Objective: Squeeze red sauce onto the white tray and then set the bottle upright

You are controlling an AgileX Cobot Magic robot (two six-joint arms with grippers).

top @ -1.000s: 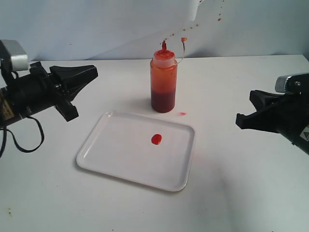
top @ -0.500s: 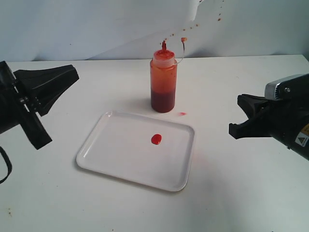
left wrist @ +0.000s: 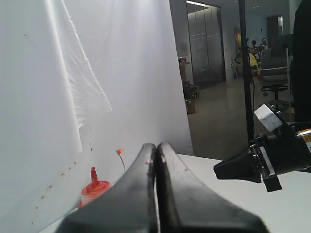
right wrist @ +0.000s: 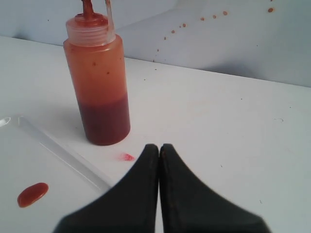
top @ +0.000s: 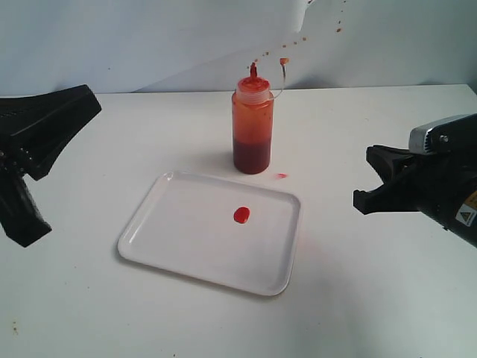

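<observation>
The bottle (top: 253,123) stands upright on the table just behind the white tray (top: 186,239); dark sauce fills its lower part, and its red nozzle and tethered cap point up. A round blob of red sauce (top: 241,215) lies on the tray. The bottle (right wrist: 98,82), the sauce blob (right wrist: 32,194) and a tray edge (right wrist: 58,150) show in the right wrist view. My left gripper (top: 88,98) is shut and empty at the far left, well clear of the tray. My right gripper (top: 361,198) is shut and empty at the right. The left wrist view shows shut jaws (left wrist: 156,145) and the bottle's nozzle (left wrist: 94,178).
A tiny pale-red smear (top: 281,176) marks the table between bottle and tray. A white backdrop (top: 149,37) with small red splatters rises behind the table. In the left wrist view the right arm (left wrist: 272,155) appears against a room beyond.
My left arm has drawn back toward the left edge and swung closer to the camera. My right gripper shifted slightly left half a second ago, then held still. Bottle, tray and sauce are unmoved.
</observation>
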